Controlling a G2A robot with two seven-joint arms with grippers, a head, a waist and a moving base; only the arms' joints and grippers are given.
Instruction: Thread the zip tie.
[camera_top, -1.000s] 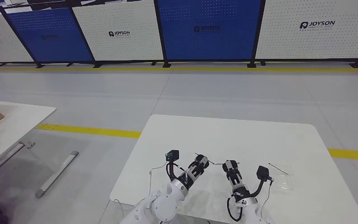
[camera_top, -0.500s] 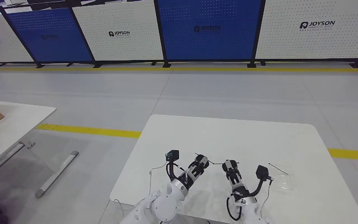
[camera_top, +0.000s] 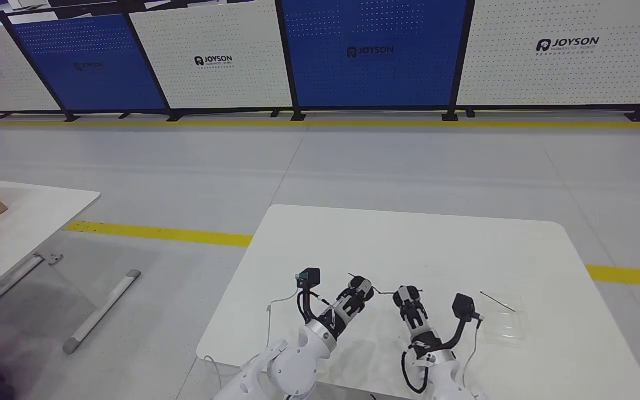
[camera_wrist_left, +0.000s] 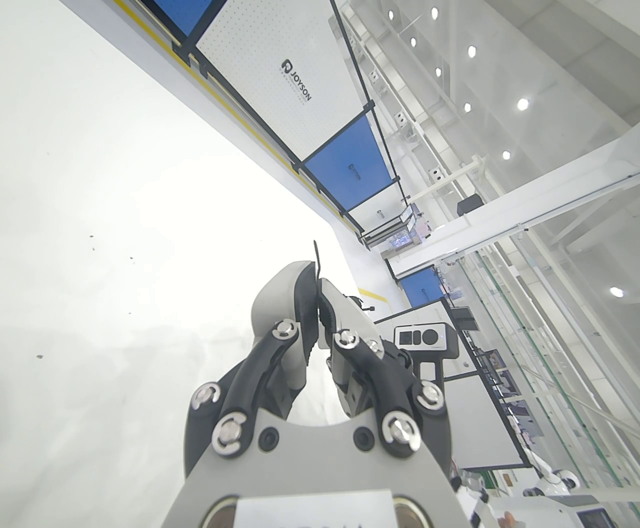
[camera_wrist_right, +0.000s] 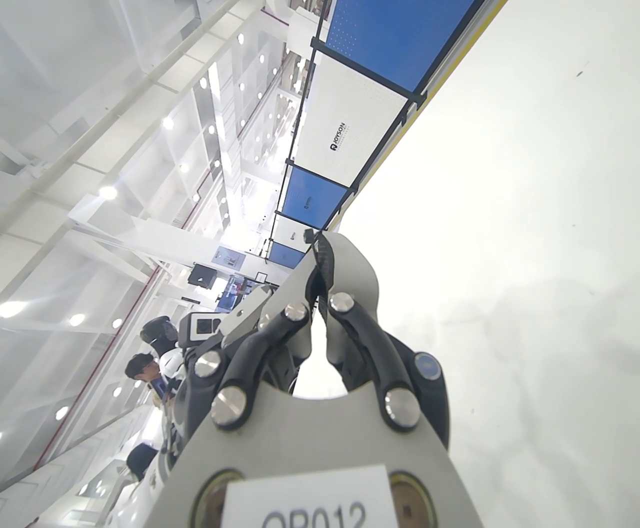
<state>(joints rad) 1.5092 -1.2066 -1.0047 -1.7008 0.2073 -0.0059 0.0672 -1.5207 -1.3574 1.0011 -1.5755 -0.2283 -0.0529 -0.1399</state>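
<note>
Since the earliest top view, the right gripper (camera_top: 403, 295) has shifted slightly left, closing part of its gap to the left gripper (camera_top: 364, 290), which has kept its place; the right arm's wrist camera mount has moved left with it.

Top view: both grippers sit over the near part of the white bench (camera_top: 400, 235), close together but apart, left gripper on the left. A thin dark line crosses the gap between them (too fine here to trace end to end).

Left wrist view: the left gripper (camera_wrist_left: 316, 280) has its jaws closed on the black zip tie (camera_wrist_left: 316, 256), whose short end stands out just past the fingertips, above the bench surface.

Right wrist view: the right gripper (camera_wrist_right: 320, 252) likewise has its jaws pressed together on a ribbed black length of zip tie (camera_wrist_right: 324, 257), with a small dark block just beyond the tips. Whether both grippers hold one and the same tie cannot be told for certain.

Elsewhere on the bench: a clear bag (camera_top: 505, 328) lies flat to the right, well apart from the grippers, and a thin dark strip (camera_top: 497, 299) lies at its far edge.
</note>
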